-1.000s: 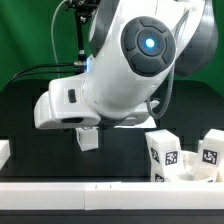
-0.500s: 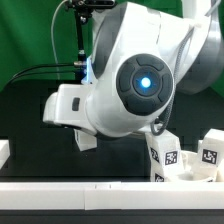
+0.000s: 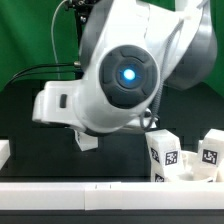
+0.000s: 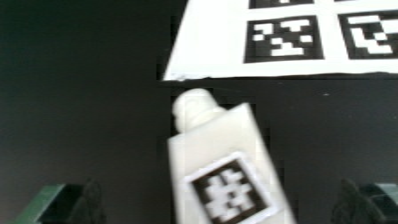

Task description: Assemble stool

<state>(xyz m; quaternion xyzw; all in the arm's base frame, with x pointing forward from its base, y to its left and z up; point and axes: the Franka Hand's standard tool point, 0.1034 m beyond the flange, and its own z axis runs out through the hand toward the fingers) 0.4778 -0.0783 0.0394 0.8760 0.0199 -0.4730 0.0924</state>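
Note:
In the wrist view a white stool leg (image 4: 221,160) with a square black-and-white tag lies on the black table. It sits between my gripper's (image 4: 226,205) two dark fingers (image 4: 68,202), which stand wide apart and do not touch it. The gripper is open. In the exterior view the gripper (image 3: 85,138) hangs low over the table under the big white arm, and what lies beneath it is mostly hidden. Two more tagged legs (image 3: 163,151) (image 3: 210,152) stand at the exterior view's right beside the round seat disc (image 3: 186,171).
The marker board (image 4: 285,40) lies on the table just beyond the leg's tip. A white rail (image 3: 100,190) runs along the front edge. A small white block (image 3: 4,152) sits at the exterior view's left. The arm's body blocks most of the middle.
The arm's upper joints have turned: the round joint with the blue light moved toward the exterior view's left. The gripper stays low at about the same spot.

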